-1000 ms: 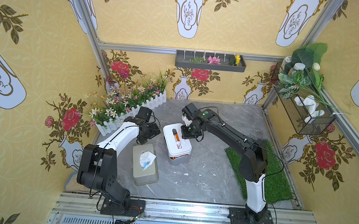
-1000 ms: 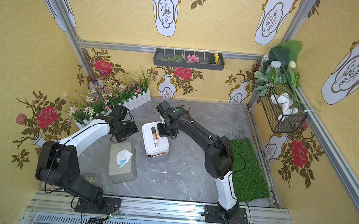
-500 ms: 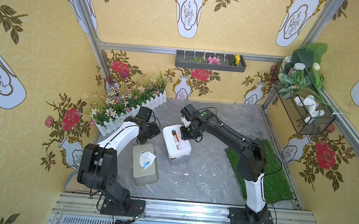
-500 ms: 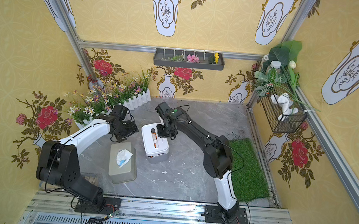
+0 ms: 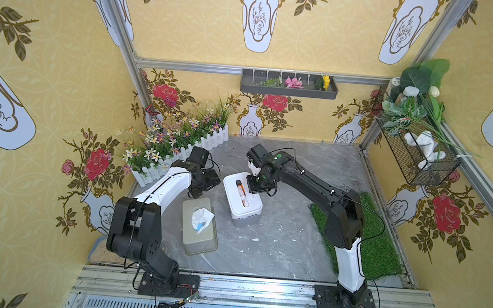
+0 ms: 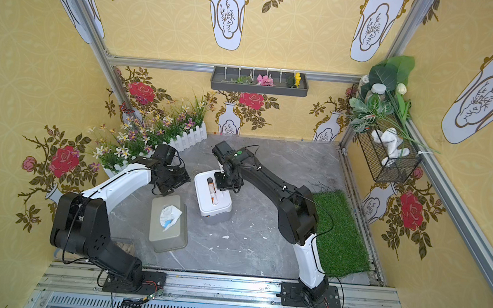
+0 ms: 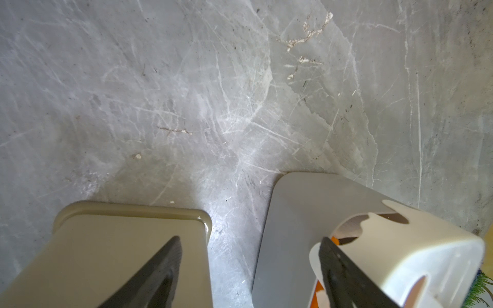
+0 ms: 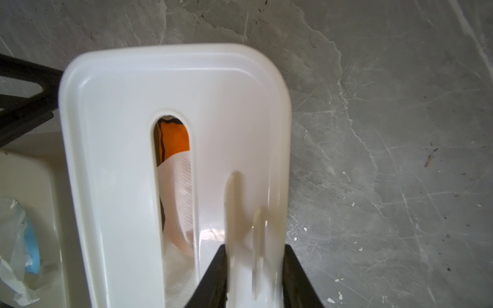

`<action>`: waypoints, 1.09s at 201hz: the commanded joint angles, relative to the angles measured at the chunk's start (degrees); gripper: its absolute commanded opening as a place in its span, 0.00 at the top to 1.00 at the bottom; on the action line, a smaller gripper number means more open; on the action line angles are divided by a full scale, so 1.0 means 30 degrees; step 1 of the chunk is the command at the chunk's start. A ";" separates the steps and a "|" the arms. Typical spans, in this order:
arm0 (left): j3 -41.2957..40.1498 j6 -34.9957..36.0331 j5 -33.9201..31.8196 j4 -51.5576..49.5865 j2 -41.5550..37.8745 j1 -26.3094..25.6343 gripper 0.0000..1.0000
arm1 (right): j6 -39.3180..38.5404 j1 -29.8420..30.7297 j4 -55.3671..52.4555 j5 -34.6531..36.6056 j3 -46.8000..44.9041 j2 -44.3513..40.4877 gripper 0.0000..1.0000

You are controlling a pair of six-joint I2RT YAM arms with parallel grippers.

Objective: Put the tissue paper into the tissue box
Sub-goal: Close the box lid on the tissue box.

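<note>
Two grippers are working: the right gripper (image 8: 254,248) is clamping the white tissue box (image 8: 120,133) edge; the left gripper (image 7: 249,238) is hanging spread wide beside it.

The left arm (image 5: 169,184) rises from its near-left base and reaches far and to the right. The left gripper (image 5: 206,184) points downward, its fingers (image 7: 160,274) spread wide and holding nothing. The right arm (image 5: 312,188) extends from the near-right base far and to the left. The right gripper (image 8: 254,248) points downward, its fingers (image 8: 213,280) set narrow and clamped across the rim of the white box (image 8: 120,133).
</note>
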 commanded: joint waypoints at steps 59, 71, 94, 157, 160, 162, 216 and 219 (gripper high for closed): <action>0.0042 0.0165 0.0294 0.0150 0.0150 0.0019 0.17 | -0.0182 0.0207 -0.0647 0.0700 -0.0008 0.0443 0.79; 0.0044 0.0195 0.0333 0.0182 0.0116 0.0019 0.17 | -0.0156 0.0249 -0.0780 0.0789 0.0029 0.0529 0.79; 0.0103 0.0222 0.0351 0.0189 -0.0052 0.0019 0.18 | -0.0169 0.0366 -0.0743 0.0905 -0.0111 0.0566 0.79; 0.0409 0.0517 0.0850 0.0490 -0.1112 -0.1201 0.20 | 0.0250 0.0601 0.0224 0.1105 -0.1462 0.0168 0.79; 0.0398 0.0515 0.0854 0.0509 -0.1132 -0.1339 0.21 | 0.0281 0.0624 0.0286 0.1119 -0.1541 0.0121 0.79; 0.0397 0.0515 0.0876 0.0470 -0.1137 -0.1427 0.21 | 0.0290 0.0610 0.0340 0.1188 -0.1550 0.0103 0.79; -0.1352 -0.0373 0.1202 -0.0367 -0.2705 -0.3337 0.32 | 0.0796 0.0812 0.1638 0.1655 -0.3227 -0.1014 0.69; -0.1474 -0.0413 0.1220 -0.0440 -0.2866 -0.3404 0.32 | 0.0782 0.0837 0.1668 0.1660 -0.3271 -0.1056 0.69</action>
